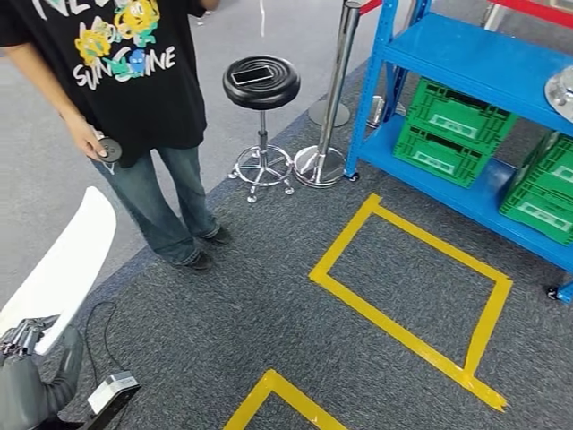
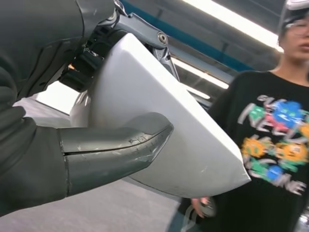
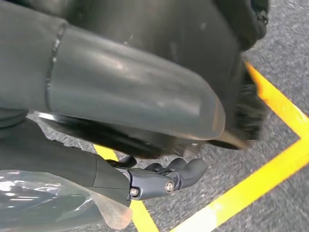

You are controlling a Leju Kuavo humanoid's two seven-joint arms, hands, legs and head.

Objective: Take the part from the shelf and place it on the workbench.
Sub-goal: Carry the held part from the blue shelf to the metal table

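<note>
Grey carpet (image 1: 270, 296) marked with yellow tape outlines (image 1: 412, 278) covers the floor in front of a blue shelf (image 1: 466, 54). Green crates (image 1: 449, 130) sit on the lower level of the shelf, and a chrome stanchion post (image 1: 334, 98) stands just beside its corner upright. Near the post, a black stool (image 1: 261, 82) carries a phone (image 1: 252, 75). Farther from the shelf stands a person (image 1: 135, 107) in a black T-shirt whose print reads partly "SUNSHINE", holding a small dark disc (image 1: 108, 150). The white part (image 1: 64, 269), well apart from the shelf, is gripped at its end by the left hand (image 1: 23, 339), thumb (image 2: 116, 145) across its face. The right hand (image 3: 156, 179) hangs over the tape with fingers (image 3: 186, 170) curled in, grasping nothing.
</note>
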